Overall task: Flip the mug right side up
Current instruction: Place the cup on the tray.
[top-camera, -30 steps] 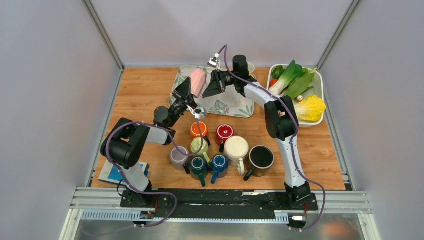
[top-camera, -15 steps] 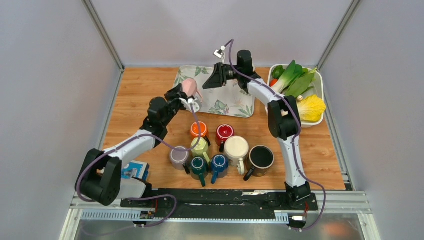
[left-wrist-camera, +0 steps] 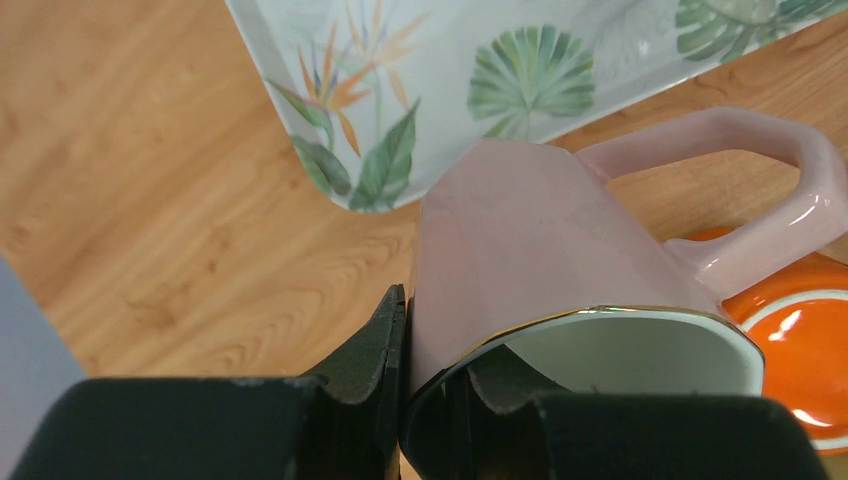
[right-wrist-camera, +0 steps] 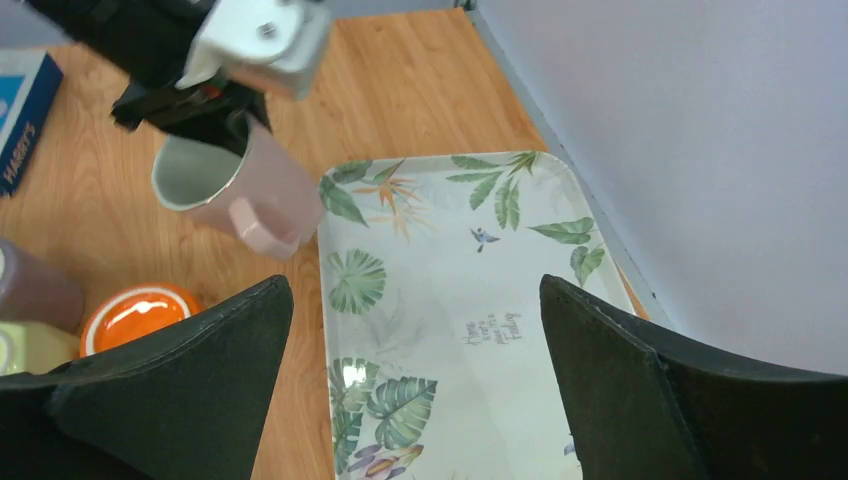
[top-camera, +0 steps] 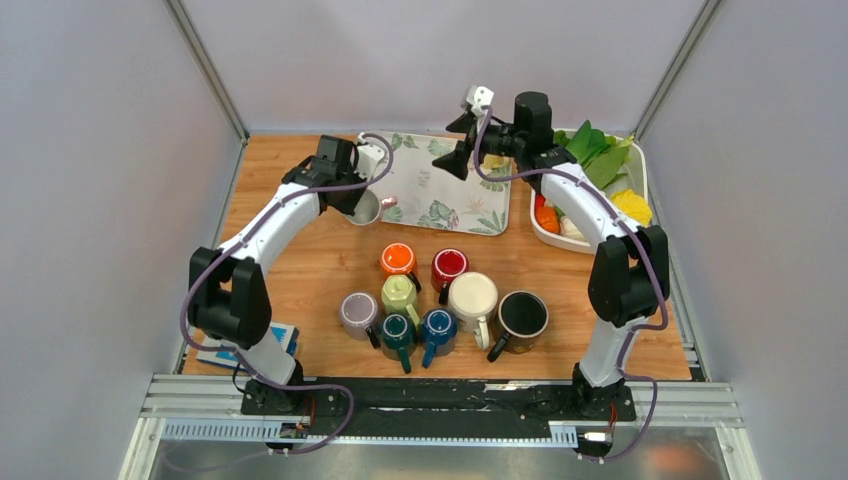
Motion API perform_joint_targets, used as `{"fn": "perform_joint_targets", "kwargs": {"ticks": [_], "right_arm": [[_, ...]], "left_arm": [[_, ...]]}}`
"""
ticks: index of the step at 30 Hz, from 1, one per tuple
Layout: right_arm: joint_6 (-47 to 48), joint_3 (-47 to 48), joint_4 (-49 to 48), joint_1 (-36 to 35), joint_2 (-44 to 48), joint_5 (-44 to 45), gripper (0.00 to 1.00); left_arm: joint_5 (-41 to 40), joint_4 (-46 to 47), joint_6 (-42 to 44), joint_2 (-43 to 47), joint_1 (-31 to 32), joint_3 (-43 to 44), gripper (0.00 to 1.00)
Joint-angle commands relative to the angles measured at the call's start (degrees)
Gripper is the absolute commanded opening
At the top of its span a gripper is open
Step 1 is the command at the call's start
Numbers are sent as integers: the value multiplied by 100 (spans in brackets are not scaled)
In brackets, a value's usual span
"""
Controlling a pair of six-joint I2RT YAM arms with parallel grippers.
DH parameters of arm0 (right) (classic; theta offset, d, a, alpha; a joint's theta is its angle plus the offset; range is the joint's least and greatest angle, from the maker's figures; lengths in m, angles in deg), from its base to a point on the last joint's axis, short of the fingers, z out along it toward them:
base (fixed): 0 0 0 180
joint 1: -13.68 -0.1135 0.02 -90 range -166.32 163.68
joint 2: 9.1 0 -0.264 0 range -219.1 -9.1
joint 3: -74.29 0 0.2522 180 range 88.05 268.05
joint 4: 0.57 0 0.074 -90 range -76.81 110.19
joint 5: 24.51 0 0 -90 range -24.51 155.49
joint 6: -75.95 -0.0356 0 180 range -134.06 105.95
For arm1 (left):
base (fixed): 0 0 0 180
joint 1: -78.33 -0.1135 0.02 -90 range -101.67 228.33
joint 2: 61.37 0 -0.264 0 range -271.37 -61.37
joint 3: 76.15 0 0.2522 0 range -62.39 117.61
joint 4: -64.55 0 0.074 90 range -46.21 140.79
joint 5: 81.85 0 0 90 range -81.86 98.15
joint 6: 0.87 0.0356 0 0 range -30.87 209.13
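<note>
The left end effector point(left-wrist-camera: 430, 340) is closed narrowly on the rim of the pink mug point(left-wrist-camera: 530, 250). One finger point(left-wrist-camera: 375, 340) is pressed against the outer wall and the other is set inside the mouth. The mug is held mouth up and slightly tilted, over the wooden surface point(top-camera: 315, 265) just beside the near left corner of the leaf-patterned tray point(top-camera: 440, 185). Its handle is turned toward the tray and the mugs in front. Its base hangs above the surface.

The right end effector point(right-wrist-camera: 412, 290) is spread wide and nothing is held in it. It is poised above the tray, apart from the pink mug, with its fingers pointed toward the left arm.

Near the pink mug, an orange mug point(top-camera: 397, 258) is seen at the back of a tight cluster standing upside down in the middle of the surface. A red mug point(top-camera: 448, 265) is beside it. A yellow-green mug point(top-camera: 400, 292), a cream mug point(top-camera: 472, 296) and a black mug point(top-camera: 520, 315) are placed in front of these. A grey-purple mug point(top-camera: 357, 312), a teal mug point(top-camera: 396, 328) and a blue mug point(top-camera: 437, 326) stand nearest the arm bases.

A white bin point(top-camera: 643, 175) filled with leafy vegetables point(top-camera: 600, 150) is set at the right of the tray, partly covered by the right arm. A blue box point(top-camera: 245, 345) lies at the near left edge, beside the left arm's base.
</note>
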State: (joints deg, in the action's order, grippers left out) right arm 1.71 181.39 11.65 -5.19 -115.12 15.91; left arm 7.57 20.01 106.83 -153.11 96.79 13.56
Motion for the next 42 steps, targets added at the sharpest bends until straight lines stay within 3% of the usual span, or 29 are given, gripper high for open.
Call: {"fn": "perform_joint_targets", "kwargs": {"ticks": [1,5,11,19,28,33,37,42], "right_arm": [[2220,-369,1336,-281,227,-236,100],[3255,-500,1785,-653,235,-146,98],[3415,-26,1937,-1223,-330,514,87],[3806,597,2241,-1608,-1038,826,67],[4371,601,2574,-1974,-1331,1306,53],[4418,657,2580,-2023,-1326,1297,33],[4579,668,2593,-2053,-1374,1376,9],[4482,667,2611,-2059,-1411,1527,0]], "left_arm": [[743,-962,-988,-275,-254,926,0],[932,-1302,-904,-736,-258,1379,0],[1441,-1853,-913,-1155,-257,1921,0],[1542,-1804,-894,-1141,-257,2035,0],[1154,-1791,-544,-1231,-113,2409,0],[1158,-1847,-508,-1206,-106,2426,0],[1271,-1800,-560,-1197,-99,2460,0],[1243,-1728,-593,-1220,-97,2550,0]]}}
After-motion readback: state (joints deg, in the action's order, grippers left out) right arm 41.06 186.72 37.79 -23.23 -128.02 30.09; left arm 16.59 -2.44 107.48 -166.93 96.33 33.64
